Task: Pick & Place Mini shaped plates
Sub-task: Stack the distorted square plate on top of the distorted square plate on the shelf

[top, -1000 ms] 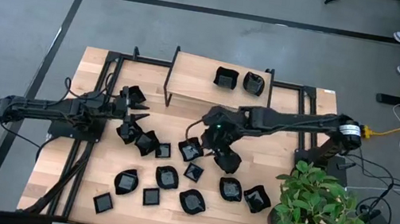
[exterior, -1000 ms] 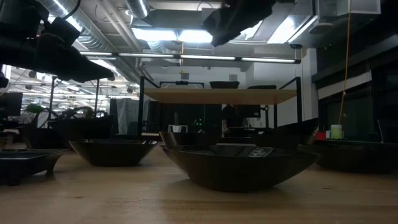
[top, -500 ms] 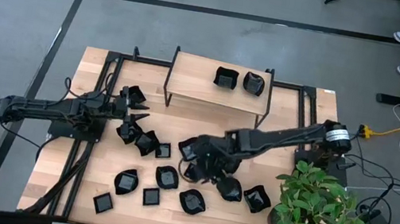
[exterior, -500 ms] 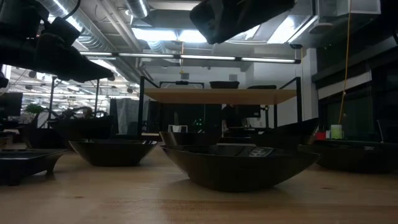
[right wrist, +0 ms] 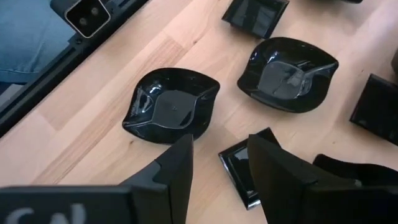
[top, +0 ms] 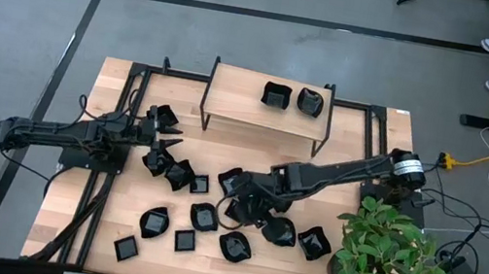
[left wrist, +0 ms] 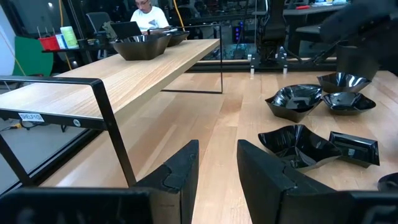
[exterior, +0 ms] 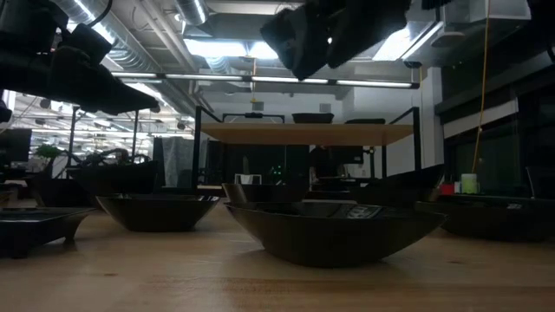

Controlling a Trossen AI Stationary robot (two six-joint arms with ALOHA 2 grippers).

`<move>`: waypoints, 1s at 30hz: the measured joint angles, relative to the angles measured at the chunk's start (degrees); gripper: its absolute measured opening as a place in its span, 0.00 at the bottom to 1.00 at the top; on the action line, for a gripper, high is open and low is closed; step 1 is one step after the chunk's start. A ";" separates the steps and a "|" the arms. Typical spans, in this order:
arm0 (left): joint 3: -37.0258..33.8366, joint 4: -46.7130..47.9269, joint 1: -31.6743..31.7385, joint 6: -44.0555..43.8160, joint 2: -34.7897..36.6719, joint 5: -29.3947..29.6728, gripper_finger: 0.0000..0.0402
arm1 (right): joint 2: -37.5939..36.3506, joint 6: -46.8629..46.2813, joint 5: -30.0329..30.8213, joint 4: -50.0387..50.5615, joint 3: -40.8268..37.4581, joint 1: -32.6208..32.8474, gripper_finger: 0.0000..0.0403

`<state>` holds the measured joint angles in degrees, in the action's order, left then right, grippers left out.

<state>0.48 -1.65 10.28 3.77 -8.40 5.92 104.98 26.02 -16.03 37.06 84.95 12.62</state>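
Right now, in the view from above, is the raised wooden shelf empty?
No. Two mini shaped plates sit side by side on the right part of the raised wooden shelf.

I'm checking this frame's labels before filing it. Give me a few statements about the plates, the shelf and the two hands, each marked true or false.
1. Two mini plates sit on the raised wooden shelf. True.
2. The right hand grips a plate. False: it is open and empty above the plates on the table.
3. The left hand is open. True.
4. The shelf is bare. False: it bears two plates.
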 joint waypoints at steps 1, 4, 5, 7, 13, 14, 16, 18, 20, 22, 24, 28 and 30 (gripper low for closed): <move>0.00 0.00 -0.02 0.00 0.01 0.01 0.26 | 0.57 -0.02 0.00 0.12 0.00 0.00 0.37; 0.01 -0.01 -0.01 0.00 0.00 0.01 0.26 | 2.13 -0.02 0.25 -0.19 0.00 0.01 0.37; -0.01 0.00 -0.01 0.00 0.00 0.01 0.26 | 2.72 -0.02 0.89 -0.51 0.00 0.01 0.37; -0.01 0.00 0.00 0.00 0.00 0.00 0.26 | 3.86 -0.02 3.56 -1.44 0.00 0.00 0.37; 0.00 0.00 -0.01 0.00 0.00 -0.01 0.26 | 7.96 0.37 11.97 -2.73 0.00 -0.33 0.37; 0.00 0.00 -0.02 0.00 0.00 -0.01 0.26 | 8.50 0.71 12.86 -3.08 0.00 -0.46 0.37; -0.01 0.00 -0.02 0.00 0.00 0.00 0.26 | 9.41 1.63 14.78 -3.18 0.00 -0.72 0.37; 0.00 0.00 -0.02 0.00 0.01 0.01 0.26 | 10.12 2.24 16.50 -3.51 0.00 -1.02 0.37; 0.00 0.00 0.00 0.00 0.00 0.00 0.26 | 10.24 2.75 16.52 -3.60 0.00 -1.44 0.37; 0.00 -0.01 0.00 0.00 0.00 0.01 0.26 | 10.24 2.78 16.50 -4.59 0.00 -1.86 0.37; -0.01 0.00 0.00 0.00 0.00 0.01 0.26 | 10.24 2.78 16.50 -5.23 0.00 -2.30 0.37; 0.00 0.00 -0.01 0.00 0.00 -0.01 0.26 | 10.21 2.93 16.50 -6.73 0.00 -3.33 0.37; -0.01 0.00 0.00 0.00 0.00 0.00 0.26 | 10.21 2.93 16.50 -6.57 0.00 -4.10 0.37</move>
<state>0.47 -1.65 10.28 3.77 -8.40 5.92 115.20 28.95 0.47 30.49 84.95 8.52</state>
